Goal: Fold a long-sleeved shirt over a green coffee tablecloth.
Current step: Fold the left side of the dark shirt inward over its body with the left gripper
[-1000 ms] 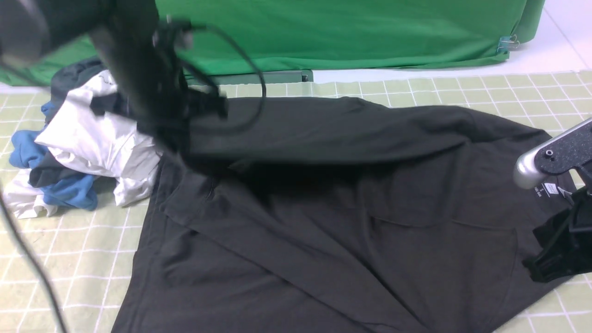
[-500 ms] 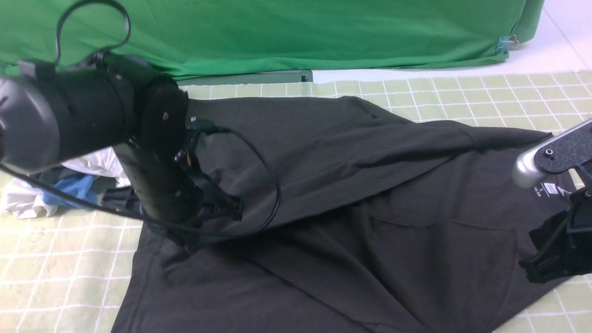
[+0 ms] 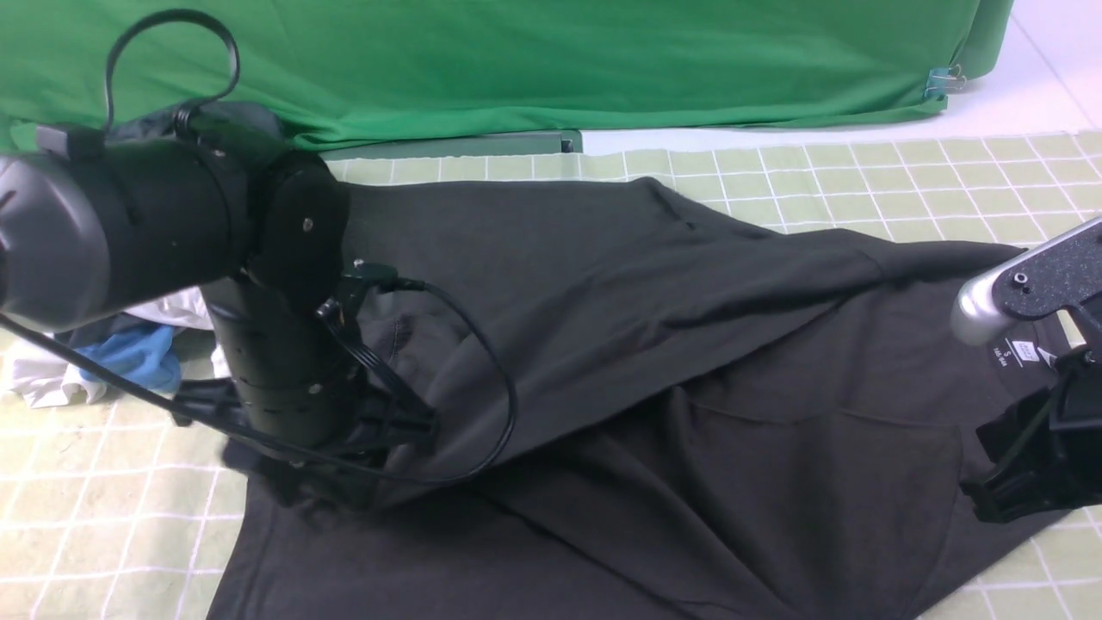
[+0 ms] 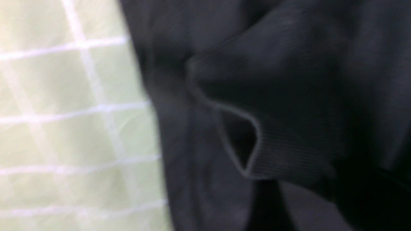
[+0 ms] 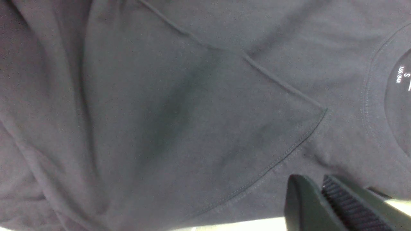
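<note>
Front view shows the long-sleeved shirt (image 3: 689, 344) spread across the green coffee tablecloth (image 3: 861, 172), one sleeve drawn slantwise over its body; the left gripper (image 3: 327, 486) sits low over the shirt's hem end, blurred and hidden under its own wrist, so I cannot tell whether its jaws are apart or closed on cloth; the left wrist view shows only a ribbed cuff (image 4: 273, 154) lying on the shirt; the right gripper (image 3: 1016, 491) hovers at the shirt's collar end, near the white neck label (image 3: 1016, 351); the right wrist view shows its jaws nearly closed, nothing between them; white and blue garments (image 3: 129, 366) lie beside the shirt's hem end; plain bright green fabric (image 3: 560, 60) hangs beyond the shirt.
</note>
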Tool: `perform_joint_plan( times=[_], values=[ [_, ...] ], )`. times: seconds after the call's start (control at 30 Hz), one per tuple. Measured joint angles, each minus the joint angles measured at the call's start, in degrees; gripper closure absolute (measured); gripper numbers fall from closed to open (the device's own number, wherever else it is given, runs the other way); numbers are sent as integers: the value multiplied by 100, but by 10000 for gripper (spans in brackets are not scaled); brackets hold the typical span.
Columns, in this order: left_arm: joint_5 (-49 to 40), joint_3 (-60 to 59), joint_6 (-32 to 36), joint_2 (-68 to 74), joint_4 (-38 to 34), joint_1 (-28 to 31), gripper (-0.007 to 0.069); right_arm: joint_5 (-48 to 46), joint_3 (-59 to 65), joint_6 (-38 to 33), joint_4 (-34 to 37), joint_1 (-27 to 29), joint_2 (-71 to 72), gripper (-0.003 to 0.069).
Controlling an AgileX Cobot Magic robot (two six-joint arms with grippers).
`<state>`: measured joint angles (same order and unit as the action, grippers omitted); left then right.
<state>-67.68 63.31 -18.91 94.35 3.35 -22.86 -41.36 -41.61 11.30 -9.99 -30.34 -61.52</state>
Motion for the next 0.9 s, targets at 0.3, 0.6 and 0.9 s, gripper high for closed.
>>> perform_joint_plan(
  times=[0.3, 0.6, 0.9],
  values=[
    [-133, 101, 0, -683, 9, 0, 83, 12, 0, 0, 0, 0, 0, 560],
    [-21, 106, -65, -1131, -198, 0, 98, 98, 0, 0, 0, 0, 0, 555],
    [538, 106, -329, -152, 380, 0, 142, 118, 0, -6, 0, 0, 0, 547]
  ],
)
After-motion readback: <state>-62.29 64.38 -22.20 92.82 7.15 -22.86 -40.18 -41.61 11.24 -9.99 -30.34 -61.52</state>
